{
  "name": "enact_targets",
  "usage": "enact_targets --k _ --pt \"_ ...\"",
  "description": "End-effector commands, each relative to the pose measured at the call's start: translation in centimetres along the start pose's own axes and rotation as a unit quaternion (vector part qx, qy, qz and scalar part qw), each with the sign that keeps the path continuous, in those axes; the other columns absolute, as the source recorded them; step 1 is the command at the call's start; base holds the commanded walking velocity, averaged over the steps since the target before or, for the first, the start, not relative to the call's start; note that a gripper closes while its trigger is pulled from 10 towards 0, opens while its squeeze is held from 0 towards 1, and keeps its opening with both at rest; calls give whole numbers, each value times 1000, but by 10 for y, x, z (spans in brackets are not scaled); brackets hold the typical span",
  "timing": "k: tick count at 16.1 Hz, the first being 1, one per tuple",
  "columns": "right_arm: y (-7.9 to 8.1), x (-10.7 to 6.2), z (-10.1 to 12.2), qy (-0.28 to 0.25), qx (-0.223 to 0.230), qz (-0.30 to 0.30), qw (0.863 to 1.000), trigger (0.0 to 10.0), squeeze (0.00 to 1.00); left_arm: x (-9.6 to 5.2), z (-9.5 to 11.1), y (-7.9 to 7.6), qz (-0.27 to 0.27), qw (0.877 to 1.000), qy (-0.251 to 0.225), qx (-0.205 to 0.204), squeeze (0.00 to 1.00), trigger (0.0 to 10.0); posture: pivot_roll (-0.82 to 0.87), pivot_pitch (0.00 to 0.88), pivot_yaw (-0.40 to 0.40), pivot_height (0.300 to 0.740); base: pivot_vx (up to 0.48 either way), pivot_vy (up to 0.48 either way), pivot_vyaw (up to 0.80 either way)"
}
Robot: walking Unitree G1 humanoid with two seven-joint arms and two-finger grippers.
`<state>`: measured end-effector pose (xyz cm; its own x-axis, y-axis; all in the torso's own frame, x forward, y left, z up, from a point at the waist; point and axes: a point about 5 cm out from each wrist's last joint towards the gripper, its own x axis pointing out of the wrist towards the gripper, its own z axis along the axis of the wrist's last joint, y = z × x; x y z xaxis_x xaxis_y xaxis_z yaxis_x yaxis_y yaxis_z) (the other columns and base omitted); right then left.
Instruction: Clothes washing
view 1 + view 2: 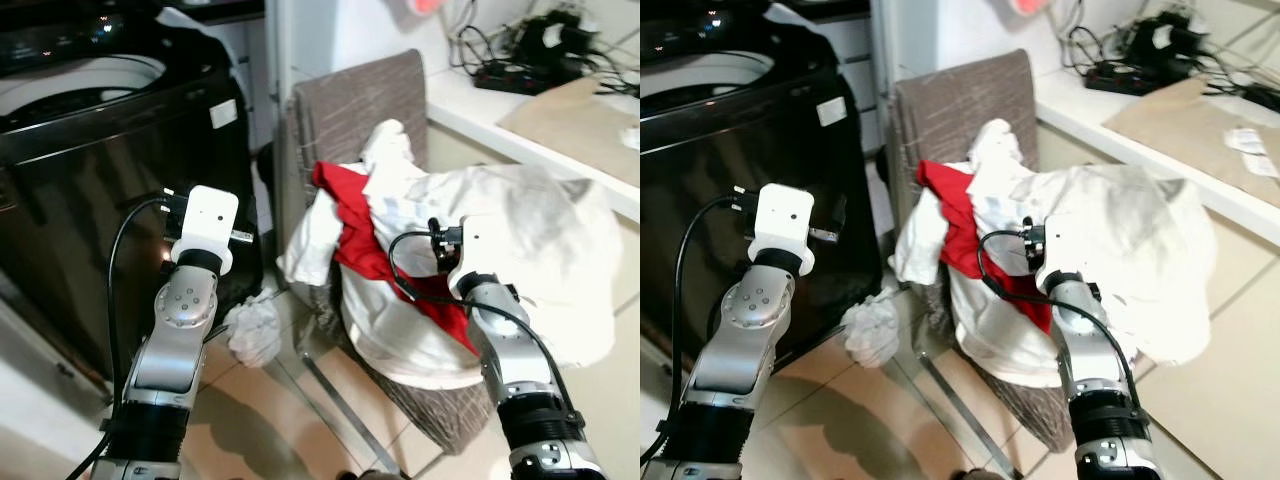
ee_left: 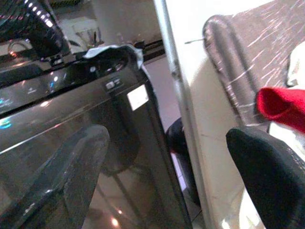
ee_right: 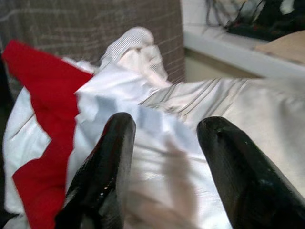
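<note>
White crumpled clothes [image 1: 520, 230] and a red cloth [image 1: 355, 235] heaped on chair [image 1: 360, 100], right tool [image 3: 164, 157] open, empty, just above

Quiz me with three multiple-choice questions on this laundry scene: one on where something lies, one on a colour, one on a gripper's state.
1. Where does the small crumpled white cloth lie?
A. on the floor
B. on the counter
C. inside the washer

2. What colour is the garment tucked among the white clothes on the chair?
A. blue
B. red
C. green

3. The right gripper is:
A. shut on a sock
B. open over the white clothes
C. holding a cable

Answers: A, it rests on tiles beside the black washing machine; B, bright red; C is wrong, so B: the fingers are spread, holding nothing.
</note>
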<state>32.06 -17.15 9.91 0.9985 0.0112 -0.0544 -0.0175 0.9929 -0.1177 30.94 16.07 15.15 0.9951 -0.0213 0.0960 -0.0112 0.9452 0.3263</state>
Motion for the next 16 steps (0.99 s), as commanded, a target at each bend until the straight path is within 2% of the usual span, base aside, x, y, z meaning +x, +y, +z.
enact_targets --k 1,2,6,8,9,10,12,13,14,16 --pt "-7 3 -1 12 13 -22 1000 10000 1000 2 1 -3 -9 1000 -5 6 0 10000 -35 0 -28 736 0 0 0" --pt "-11 3 -4 21 16 -31 999 10000 1000 2 2 -4 -12 1000 -5 12 0 10000 -35 0 -28 736 0 0 0" --pt "-25 3 -6 26 -20 -74 997 10000 1000 2 2 -4 -16 1000 -7 13 0 10000 -37 0 -25 736 0 0 0" --pt "-37 3 -2 17 -43 -114 992 10000 1000 3 2 -6 -20 1000 -8 12 0 10000 -40 0 -22 736 0 0 0" --pt "-54 3 6 4 -60 -172 983 10000 1000 3 2 -6 -25 1000 -9 13 0 10000 -40 0 -22 736 0 0 0" --pt "-61 2 4 19 -53 -190 980 10000 1000 4 3 -6 -25 1000 -9 13 0 10000 -46 0 -18 736 0 0 0" --pt "-58 3 -9 64 -16 -173 983 10000 1000 4 3 -5 -26 1000 -9 12 0 10000 -51 0 -17 736 0 0 0" --pt "-53 5 -18 99 13 -150 984 10000 514 5 4 -5 -27 1000 -10 12 0 10000 -54 0 -14 736 0 0 0" --pt "-52 8 -20 110 18 -141 984 10000 0 5 6 -5 -28 999 -11 13 0 10000 -53 0 -12 736 0 0 0" --pt "-62 17 -15 129 32 -140 981 10000 0 3 8 -3 -32 999 -14 18 0 10000 -42 0 3 736 0 0 0"
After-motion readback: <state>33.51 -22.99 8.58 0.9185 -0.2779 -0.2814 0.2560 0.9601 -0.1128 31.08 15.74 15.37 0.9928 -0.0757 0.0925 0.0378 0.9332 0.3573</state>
